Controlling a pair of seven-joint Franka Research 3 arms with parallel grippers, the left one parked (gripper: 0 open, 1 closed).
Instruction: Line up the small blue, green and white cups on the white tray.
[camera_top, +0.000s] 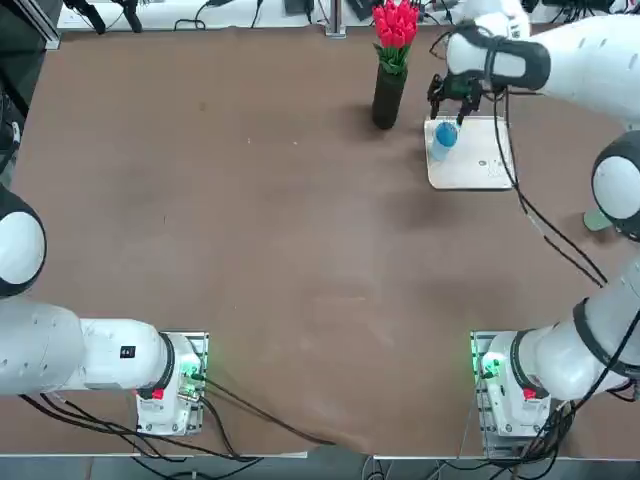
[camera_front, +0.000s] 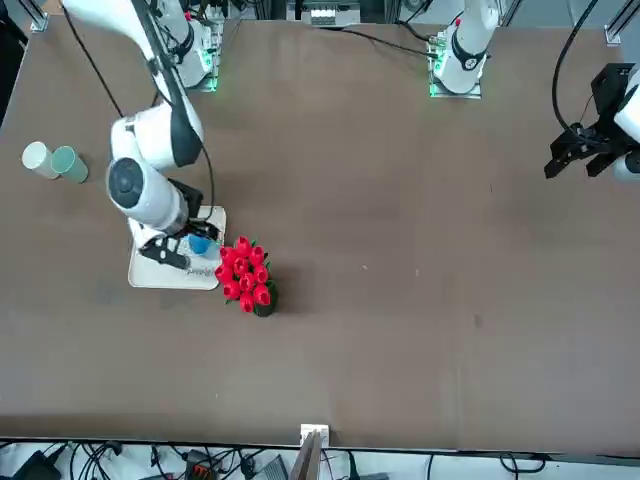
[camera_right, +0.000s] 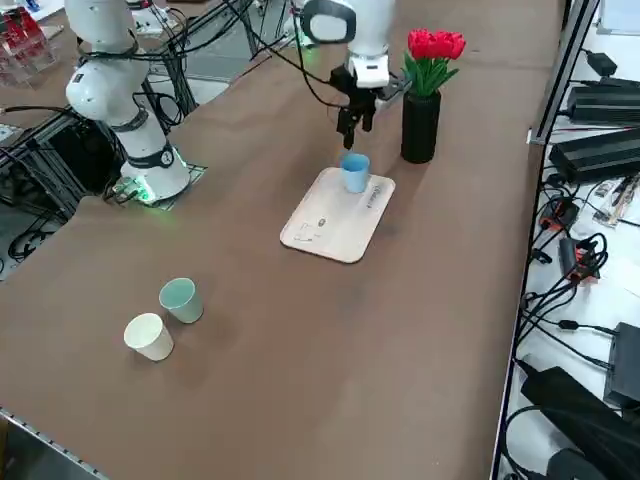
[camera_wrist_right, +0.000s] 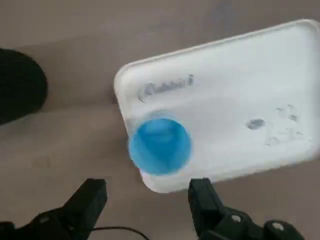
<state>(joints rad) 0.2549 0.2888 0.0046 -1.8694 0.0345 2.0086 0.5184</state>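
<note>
Blue cup (camera_wrist_right: 160, 146) stands on tray (camera_wrist_right: 240, 95), below open right claw (camera_wrist_right: 147, 200).

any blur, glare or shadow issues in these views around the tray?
Right wrist view: soft throughout; blue cup and the white tray markings smeared, open right tool dark. Top view: tray stands out clearly, its rim easy to read. Right side view: sharpest, green cup and white cup cast faint shadows. Front view: the arm hides part of the tray.
</note>
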